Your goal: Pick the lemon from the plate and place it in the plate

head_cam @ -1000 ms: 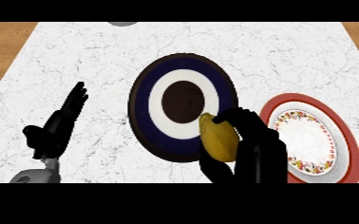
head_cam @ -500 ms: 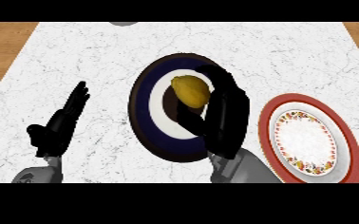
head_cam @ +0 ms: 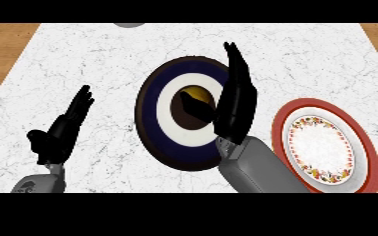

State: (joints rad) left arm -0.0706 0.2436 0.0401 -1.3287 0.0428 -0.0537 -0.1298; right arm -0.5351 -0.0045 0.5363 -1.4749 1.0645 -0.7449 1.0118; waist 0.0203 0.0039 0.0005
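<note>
Watching from beside the desk (head_cam: 96,55): lemon (head_cam: 196,91) is lying in the dark centre of the navy plate (head_cam: 150,125), which sits about mid-desk. Only a yellow patch of it shows, at the upper part of the centre disc; the rest is hidden. Right hand (head_cam: 235,105) is over the right half of that plate, edge-on, its fingers (head_cam: 233,62) straight and together, pointing away past the plate's far rim. Its thumb (head_cam: 193,107) sticks out leftward across the plate centre, in front of the lemon. Nothing is curled round the fruit, so I read this hand as spread and not gripping; can't tell whether the thumb touches the lemon or just overlaps it. Right forearm (head_cam: 258,172) comes up from the lower edge and covers the plate's lower right rim. Red-rimmed plate (head_cam: 280,130), white middle with a floral band, lies just beside the navy one on the right; a strip of white desk shows in the gap, so the rims don't touch. It has nothing on it. Left hand (head_cam: 63,130) rests at the left side of the desk, well apart from both plates, fingers straight and angled up and right, holding nothing. Small grey object (head_cam: 130,24) is cut off at the far edge. Wood strip (head_cam: 15,35) shows past the desk's far left corner.
</note>
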